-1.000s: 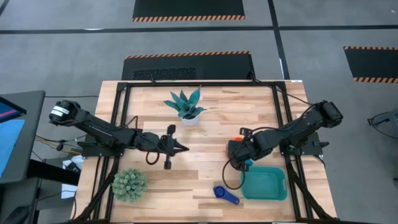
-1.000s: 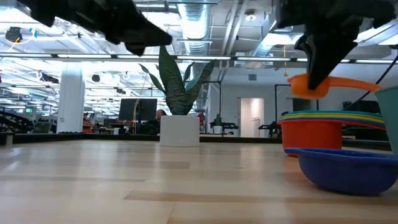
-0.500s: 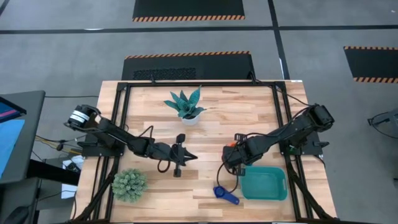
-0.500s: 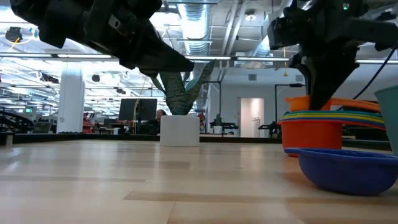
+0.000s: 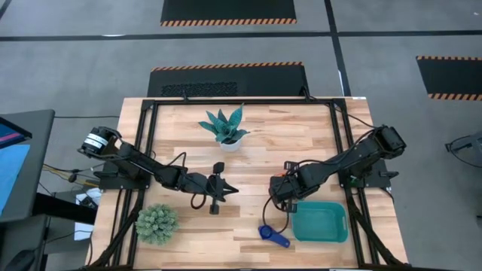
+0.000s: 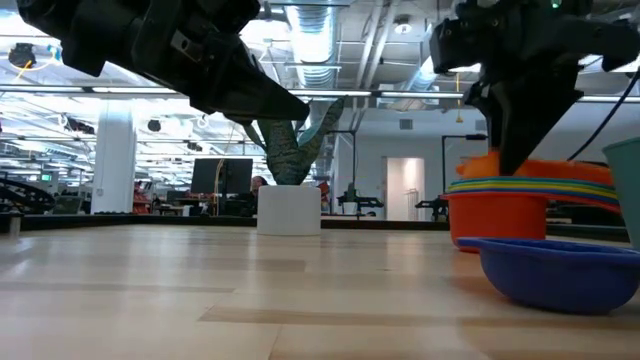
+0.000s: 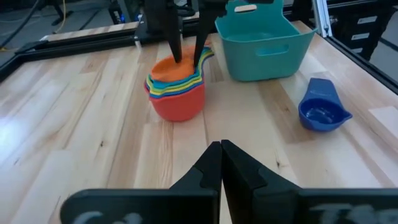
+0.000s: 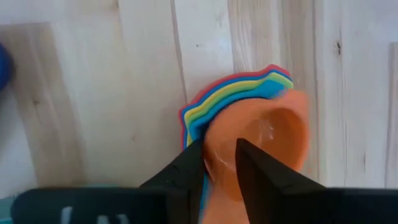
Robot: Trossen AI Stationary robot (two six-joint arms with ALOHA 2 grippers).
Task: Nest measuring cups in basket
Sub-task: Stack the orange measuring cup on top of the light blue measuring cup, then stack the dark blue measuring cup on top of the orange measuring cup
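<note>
Seating the orange cup [image 8: 267,146] into the nested stack [image 7: 177,93], on the table beside the teal basket [image 7: 264,46], not in it.
My right gripper [image 8: 219,163] stands parted astride its rim; next I lift clear, then fetch the blue cup [image 7: 322,113]. My left gripper [image 7: 221,163] waits pressed together.

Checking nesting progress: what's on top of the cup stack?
An orange cup sits topmost, the right tool straddling its rim. The cups beneath show only coloured rims above the red cup.
</note>
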